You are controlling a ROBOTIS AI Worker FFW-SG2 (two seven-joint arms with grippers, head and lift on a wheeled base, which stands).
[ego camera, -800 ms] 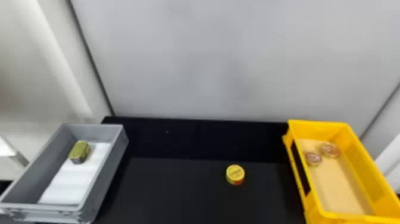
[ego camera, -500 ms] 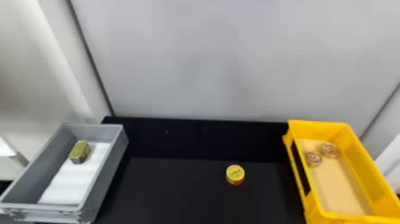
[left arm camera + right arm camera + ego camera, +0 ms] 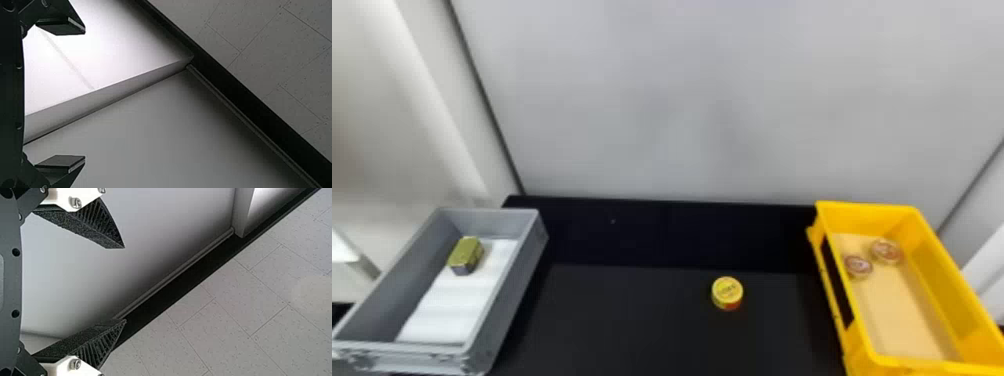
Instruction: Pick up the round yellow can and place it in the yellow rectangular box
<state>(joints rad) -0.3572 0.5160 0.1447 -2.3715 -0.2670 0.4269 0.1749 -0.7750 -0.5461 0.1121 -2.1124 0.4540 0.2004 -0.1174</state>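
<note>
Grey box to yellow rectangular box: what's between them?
Head view: the round yellow can on the black tabletop, nearer the yellow rectangular box than the grey box.

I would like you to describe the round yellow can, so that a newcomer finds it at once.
On the black table, look between the grey box and the yellow rectangular box, nearer the latter. The round yellow can sits there, red low on its side. Unlike the two reddish round containers, it is outside any box.
</note>
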